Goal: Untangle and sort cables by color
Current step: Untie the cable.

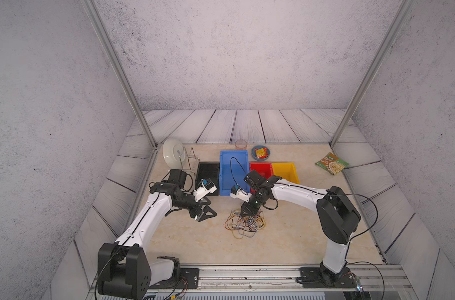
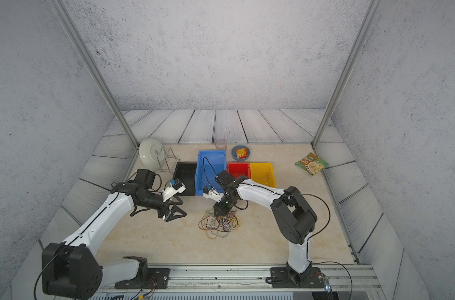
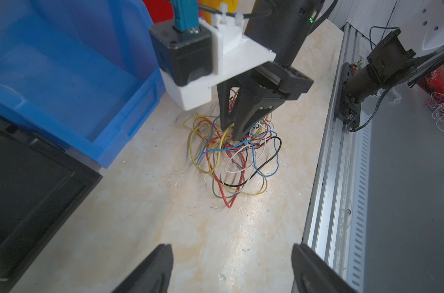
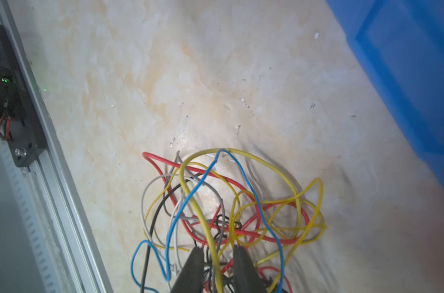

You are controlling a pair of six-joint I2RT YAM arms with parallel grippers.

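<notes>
Two grippers reach over the marble-look table (image 1: 286, 233). Farthest left, the left gripper (image 1: 213, 208) hangs over bare tabletop just in front of the black tray (image 1: 208, 168), its fingers spread wide with nothing between them. In the left wrist view those fingers (image 3: 160, 266) frame open table, and the cables (image 3: 236, 162) lie well ahead of them, touching neither.

Moving right, the blue bin (image 1: 234, 161) stands beside the black tray. In front of it, on the table, sits the tangle: yellow, blue, red, black, grey and white strands looped over one another in one heap. The right gripper (image 1: 247, 213) points down into the far edge of that heap. In the right wrist view its fingers (image 4: 194, 263) stand narrow, a small gap between them. A yellow strand (image 4: 237, 150) runs straight through that gap, with black and red strands beside it. The frame cuts off the fingers' base, so we cannot tell whether any strand is truly pinched.

Right again, the red bin (image 1: 260, 167) and yellow bin (image 1: 283, 168) stand side by side, the red one partly hidden behind the right arm.
</notes>
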